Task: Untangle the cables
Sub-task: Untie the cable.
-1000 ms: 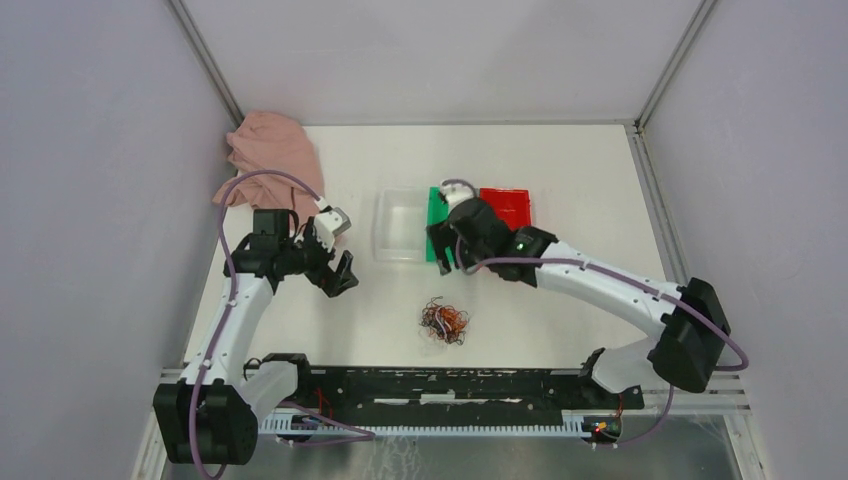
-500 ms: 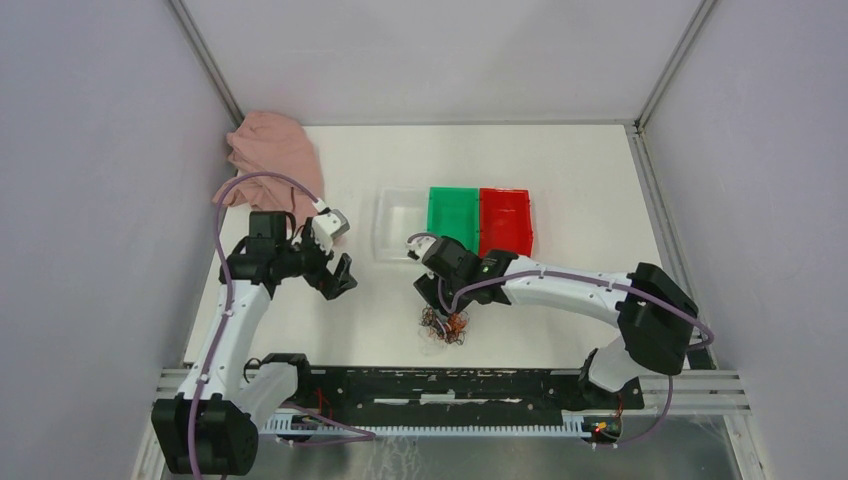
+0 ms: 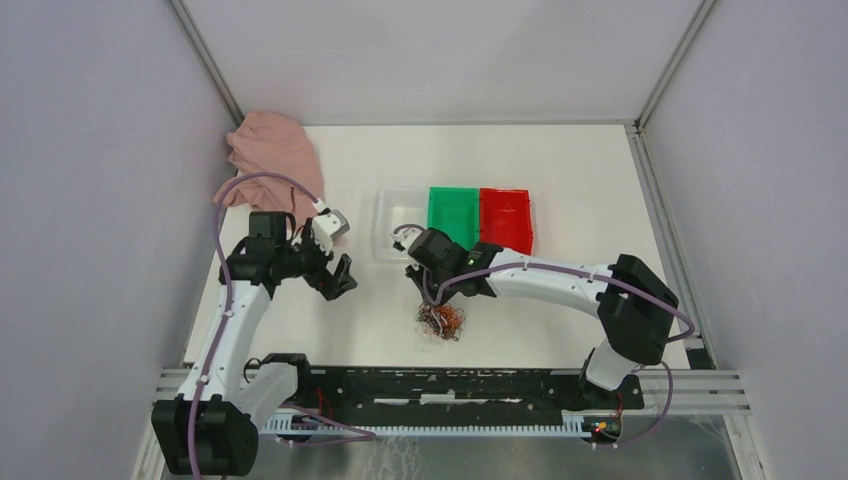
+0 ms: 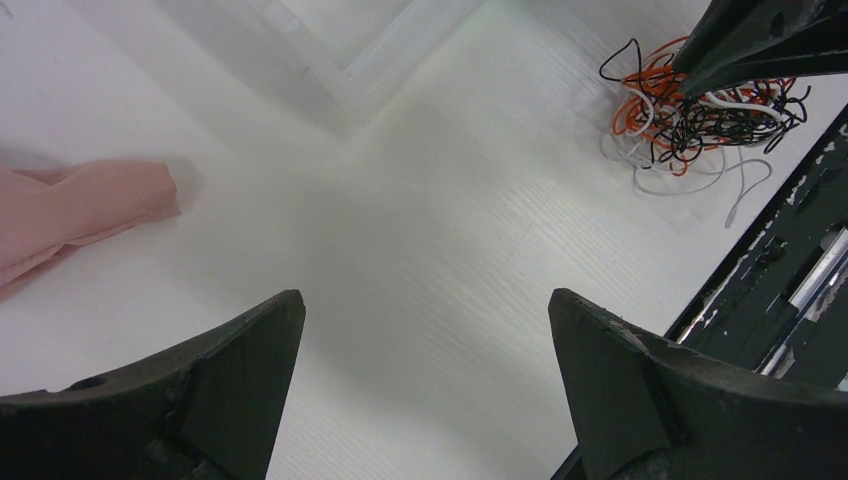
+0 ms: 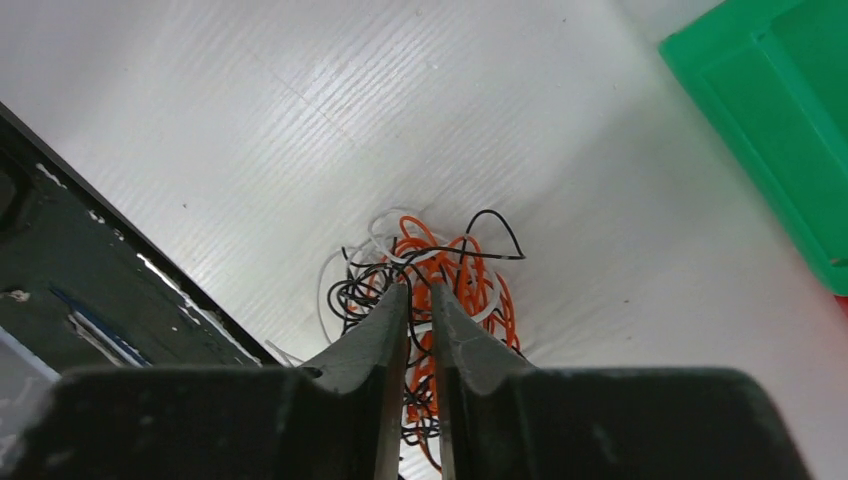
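The cables (image 3: 441,322) are a small wad of orange, black and whitish curly wires lying on the white table near the front rail. My right gripper (image 3: 432,302) is down on the wad's upper left. In the right wrist view its jaws (image 5: 419,287) stand almost together, with strands of the cables (image 5: 470,270) pinched in the narrow slit. My left gripper (image 3: 338,274) hovers to the left, well apart from the wad. Its fingers (image 4: 250,340) are spread wide with only bare table between them, and the cables (image 4: 700,115) show at the upper right.
A clear bin (image 3: 397,226), a green bin (image 3: 453,215) and a red bin (image 3: 505,218) stand in a row behind the wad. A pink cloth (image 3: 272,150) lies at the back left. A black rail (image 3: 450,385) runs along the front edge.
My right arm swung from over the green bin down toward the front onto the wad, and its jaws closed from wide to nearly together. The left arm barely moved.
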Action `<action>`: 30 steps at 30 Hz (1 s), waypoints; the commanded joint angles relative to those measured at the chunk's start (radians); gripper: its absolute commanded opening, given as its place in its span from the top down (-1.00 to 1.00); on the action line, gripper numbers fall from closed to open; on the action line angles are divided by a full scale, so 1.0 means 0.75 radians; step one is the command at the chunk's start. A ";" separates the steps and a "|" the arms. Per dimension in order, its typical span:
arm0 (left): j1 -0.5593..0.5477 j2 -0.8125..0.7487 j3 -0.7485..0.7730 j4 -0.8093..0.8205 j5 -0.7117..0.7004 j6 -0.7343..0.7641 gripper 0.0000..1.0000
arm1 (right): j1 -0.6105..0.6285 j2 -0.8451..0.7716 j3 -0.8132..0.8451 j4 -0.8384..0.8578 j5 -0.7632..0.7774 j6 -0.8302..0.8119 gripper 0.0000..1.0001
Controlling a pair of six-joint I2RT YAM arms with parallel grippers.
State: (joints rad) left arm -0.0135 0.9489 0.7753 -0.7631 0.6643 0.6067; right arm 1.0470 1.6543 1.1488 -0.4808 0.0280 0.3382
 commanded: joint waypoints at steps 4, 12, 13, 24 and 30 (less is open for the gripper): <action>-0.010 -0.006 0.053 -0.024 0.108 0.039 -0.99 | 0.009 -0.031 0.052 0.081 0.002 0.046 0.91; -0.029 0.038 0.096 -0.024 0.124 0.059 -0.99 | 0.009 -0.170 -0.022 0.009 0.068 0.076 0.20; -0.030 0.042 0.099 -0.024 0.127 0.063 -0.99 | 0.010 -0.189 -0.049 0.008 0.070 0.077 -0.03; -0.075 0.046 0.097 -0.024 0.125 0.070 -0.99 | 0.009 -0.077 -0.041 0.045 0.052 0.052 -0.09; -0.078 0.022 0.087 -0.026 0.118 0.066 -0.99 | 0.009 0.013 0.033 0.078 0.044 0.027 0.10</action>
State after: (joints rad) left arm -0.0681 0.9913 0.8116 -0.7834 0.7349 0.6071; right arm 1.0473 1.6421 1.0992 -0.4717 0.0601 0.3752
